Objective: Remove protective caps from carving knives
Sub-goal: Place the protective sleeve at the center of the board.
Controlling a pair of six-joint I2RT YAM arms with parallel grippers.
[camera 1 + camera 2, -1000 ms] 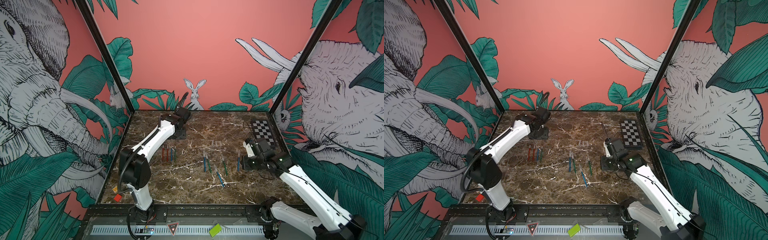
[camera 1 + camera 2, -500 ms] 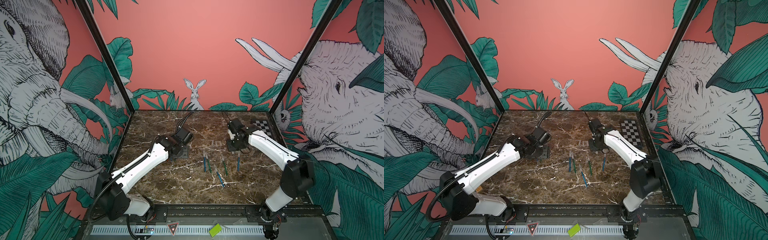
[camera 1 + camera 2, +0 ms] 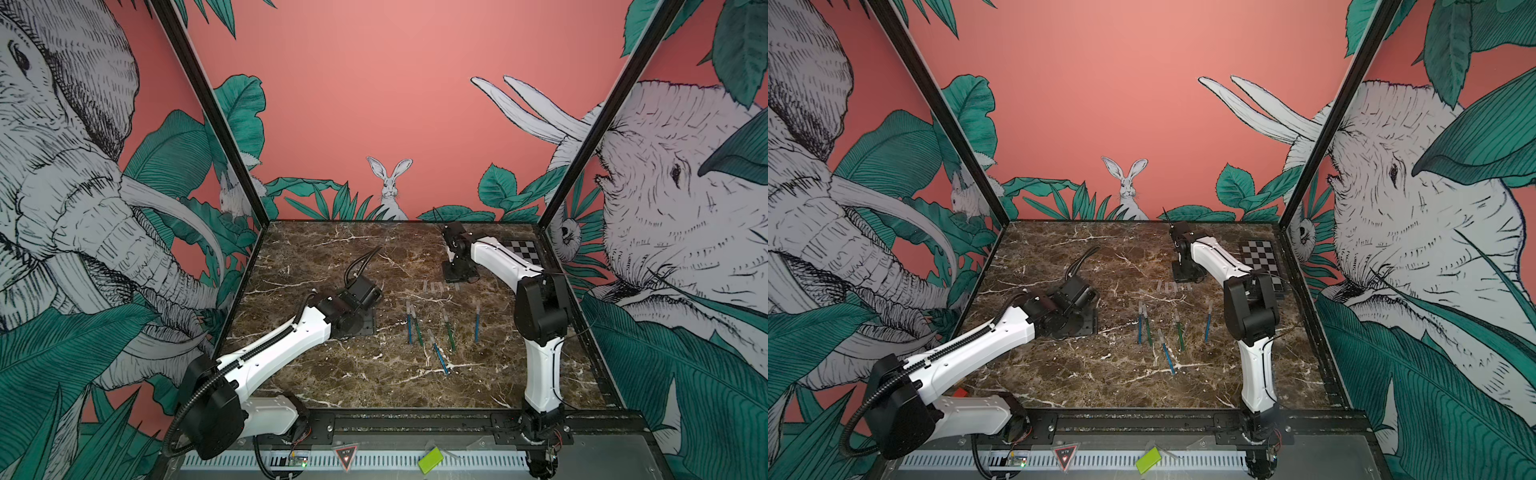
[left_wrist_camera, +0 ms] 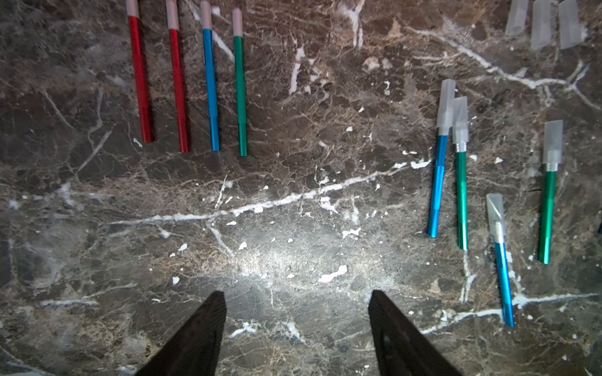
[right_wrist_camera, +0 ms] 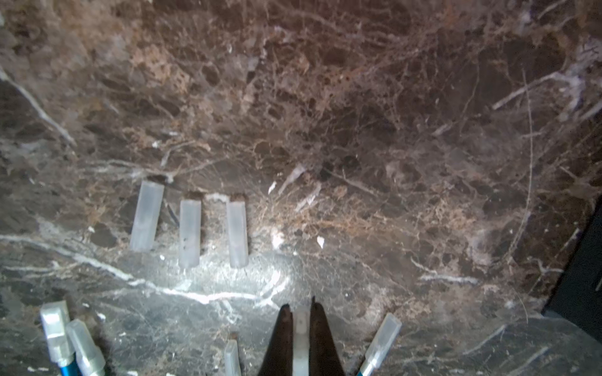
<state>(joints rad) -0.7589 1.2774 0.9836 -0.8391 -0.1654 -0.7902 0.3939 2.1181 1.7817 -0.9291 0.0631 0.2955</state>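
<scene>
The right hand point(image 5: 301, 312) is clamped on 1 clear cap point(image 5: 300, 345) low over the marble bench point(image 3: 332, 257), far and right of centre, just near of 3 loose caps point(image 5: 190, 232) lying in a row. The left hand point(image 4: 296, 293) hangs wide apart and empty at the left. 5 capped knives point(image 3: 449, 332) lie mid-bench; 4 more knives point(image 4: 211, 88), 2 red, 1 blue, 1 green, lie side by side to their left.

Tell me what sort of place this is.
Likely a robot test booth: a white-and-black left arm and right arm mounted on a black front rail, a brown marble-look tabletop, printed jungle-mural walls and a black-and-white checkerboard card.
</scene>
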